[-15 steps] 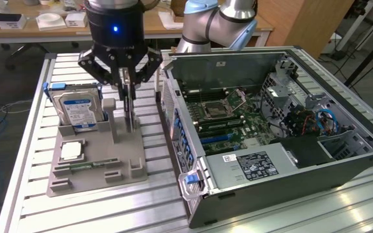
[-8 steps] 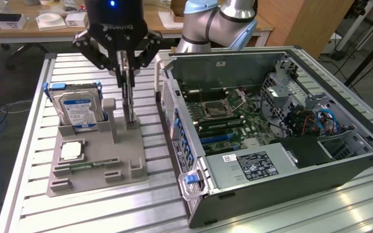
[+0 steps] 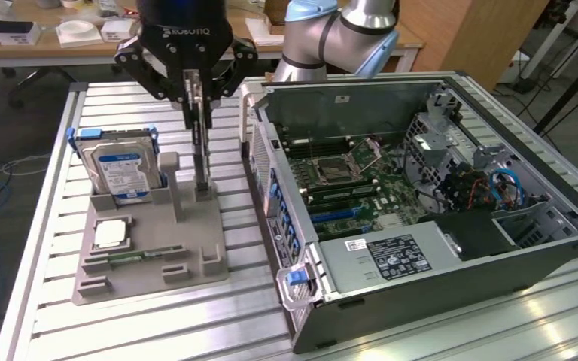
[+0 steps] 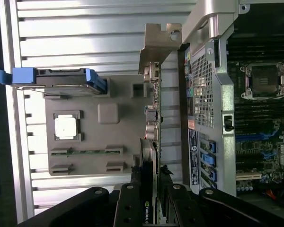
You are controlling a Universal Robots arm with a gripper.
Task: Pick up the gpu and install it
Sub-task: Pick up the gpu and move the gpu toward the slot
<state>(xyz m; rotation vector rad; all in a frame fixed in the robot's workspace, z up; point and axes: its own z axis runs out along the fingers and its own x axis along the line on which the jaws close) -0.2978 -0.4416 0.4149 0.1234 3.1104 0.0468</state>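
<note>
Over the tray (image 3: 148, 280), pincer (image 3: 199, 96) narrowly clamps the gpu (image 3: 202, 159).

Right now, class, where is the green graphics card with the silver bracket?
In the exterior view the green card stands on edge, gripped by the black claw, between the blue-clipped silver hard drive and the open computer case.

Your gpu (image 4: 150, 151) shows edge-on, faces hidden; jaws cover its gripped end; hard drive label (image 3: 121, 170) too small to read.
</note>
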